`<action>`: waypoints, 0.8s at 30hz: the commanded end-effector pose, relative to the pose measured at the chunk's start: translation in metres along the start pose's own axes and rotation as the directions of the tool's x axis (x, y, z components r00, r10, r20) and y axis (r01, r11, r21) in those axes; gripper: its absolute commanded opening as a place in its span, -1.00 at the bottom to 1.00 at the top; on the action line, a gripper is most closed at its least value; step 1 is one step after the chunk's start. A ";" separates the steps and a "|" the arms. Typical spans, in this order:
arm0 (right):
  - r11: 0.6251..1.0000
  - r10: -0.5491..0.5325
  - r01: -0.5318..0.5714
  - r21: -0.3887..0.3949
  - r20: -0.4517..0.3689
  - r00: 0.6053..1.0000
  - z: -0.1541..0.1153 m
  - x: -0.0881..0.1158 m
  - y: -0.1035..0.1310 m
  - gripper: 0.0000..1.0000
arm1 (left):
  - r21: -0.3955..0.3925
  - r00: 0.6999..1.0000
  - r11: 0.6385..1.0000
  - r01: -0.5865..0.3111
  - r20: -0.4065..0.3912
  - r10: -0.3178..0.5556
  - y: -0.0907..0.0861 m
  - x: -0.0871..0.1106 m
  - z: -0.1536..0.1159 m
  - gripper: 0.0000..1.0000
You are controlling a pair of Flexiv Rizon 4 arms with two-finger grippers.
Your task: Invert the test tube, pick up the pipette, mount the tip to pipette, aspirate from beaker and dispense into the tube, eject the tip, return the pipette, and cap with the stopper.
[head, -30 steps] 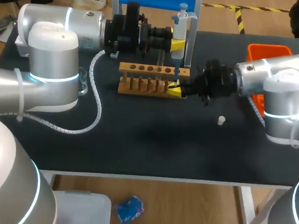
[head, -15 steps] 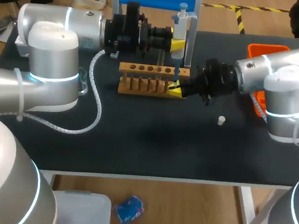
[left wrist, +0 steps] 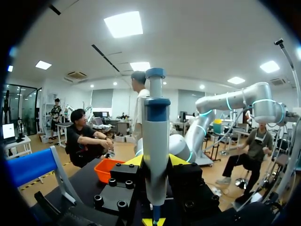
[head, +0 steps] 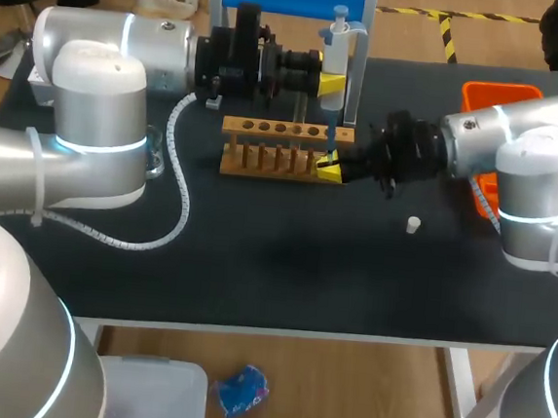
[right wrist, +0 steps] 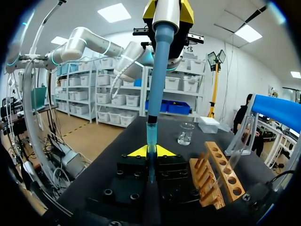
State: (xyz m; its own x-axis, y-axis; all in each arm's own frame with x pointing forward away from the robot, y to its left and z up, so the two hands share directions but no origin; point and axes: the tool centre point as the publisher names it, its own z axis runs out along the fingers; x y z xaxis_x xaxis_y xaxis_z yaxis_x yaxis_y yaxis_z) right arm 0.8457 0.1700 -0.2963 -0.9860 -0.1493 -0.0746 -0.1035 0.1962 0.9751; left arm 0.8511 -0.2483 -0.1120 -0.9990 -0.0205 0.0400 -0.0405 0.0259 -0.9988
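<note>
A black-topped table [head: 284, 268] on white legs is seen across the middle of the frame; wooden floor [head: 361, 392] is shown along the lower edge.

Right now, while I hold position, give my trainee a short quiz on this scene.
1. True or false: the left pincer is shut on the pipette.
2. Fill in: the right pincer holds the ___ under the pipette.
3. The stopper lies: A in the left pincer; B on the table; C on the pipette.
Key: 1 true; 2 tip; 3 B.
</note>
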 end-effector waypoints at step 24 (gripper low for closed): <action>0.994 -0.008 0.011 -0.110 0.024 1.000 0.008 -0.001 0.005 -1.00 | 0.003 1.000 1.000 -0.001 -0.001 0.001 0.002 -0.001 0.000 -1.00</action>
State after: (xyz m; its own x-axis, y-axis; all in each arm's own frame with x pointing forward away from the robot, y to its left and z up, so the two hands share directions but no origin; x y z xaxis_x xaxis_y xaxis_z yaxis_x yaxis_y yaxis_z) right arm 0.8452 0.1787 -0.2934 -0.9879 -0.1294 -0.0850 -0.0974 0.0923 0.9910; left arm 0.8511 -0.2483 -0.1116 -0.9990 -0.0204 0.0400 -0.0405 0.0259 -0.9988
